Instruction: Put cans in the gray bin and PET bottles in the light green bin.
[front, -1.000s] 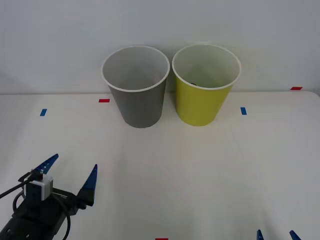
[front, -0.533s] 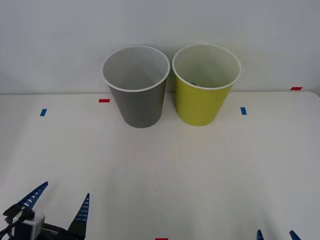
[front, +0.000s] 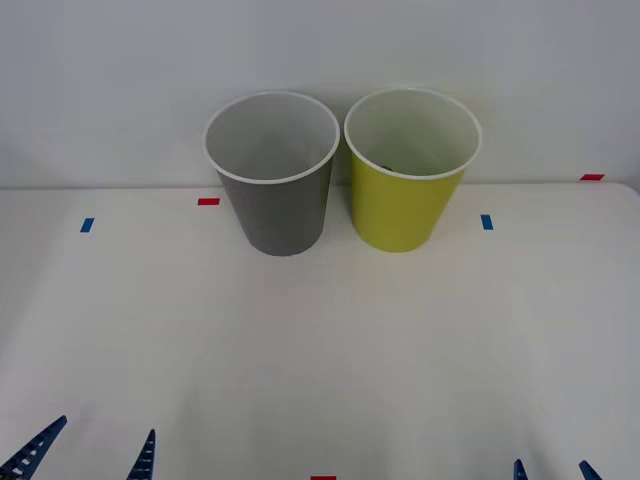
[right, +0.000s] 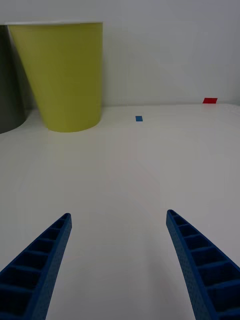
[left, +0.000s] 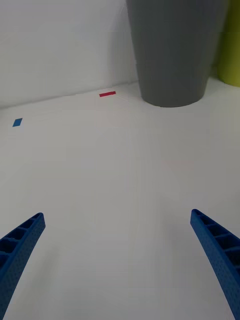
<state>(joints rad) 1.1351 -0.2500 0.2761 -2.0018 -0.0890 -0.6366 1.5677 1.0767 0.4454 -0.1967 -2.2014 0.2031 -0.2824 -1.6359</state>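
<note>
Bins (front: 273, 205) (front: 405, 205) upright, side by side | left gripper (front: 88, 455) spread, empty | right gripper (front: 552, 470) spread, empty

We see a lab-style test bench: a plain white table (front: 320, 350) with small red and blue tape markers (front: 208, 201) against a bare white wall (front: 120, 80).

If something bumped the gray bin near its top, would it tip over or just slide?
The gray bin looks more likely to tip than slide: it is tall and narrows toward its base, so the footprint is small. It appears to be thin plastic, so probably light and easy to shove. The light green bin stands close beside it and might catch it on that side.
</note>
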